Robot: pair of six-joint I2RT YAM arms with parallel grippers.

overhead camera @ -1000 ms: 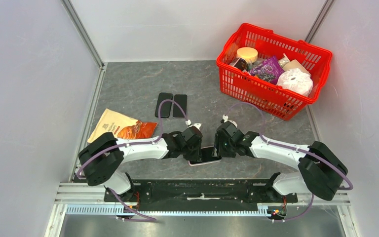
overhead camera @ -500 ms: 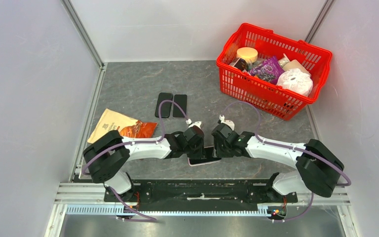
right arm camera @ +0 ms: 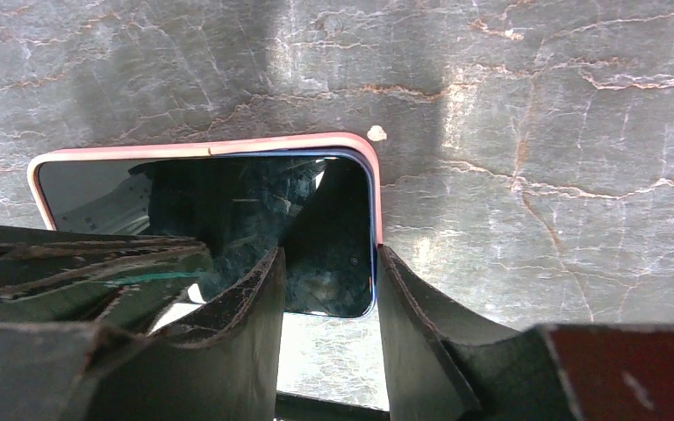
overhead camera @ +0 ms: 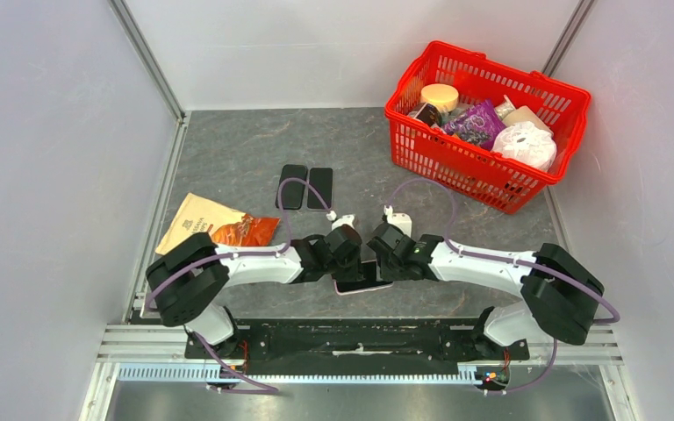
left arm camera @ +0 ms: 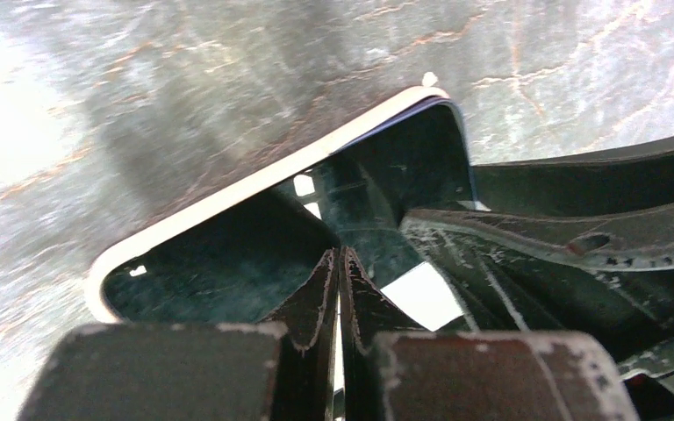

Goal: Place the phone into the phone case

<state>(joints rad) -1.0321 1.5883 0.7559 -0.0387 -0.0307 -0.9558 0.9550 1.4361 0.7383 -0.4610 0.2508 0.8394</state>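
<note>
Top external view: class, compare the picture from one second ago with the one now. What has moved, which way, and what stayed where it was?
The right gripper leaned left toward the left gripper, narrowing the gap between them above the phone; its arm followed. Nothing was visibly taken hold of or let go. The phone, snack packet, two dark slabs and red basket stayed put.
</note>
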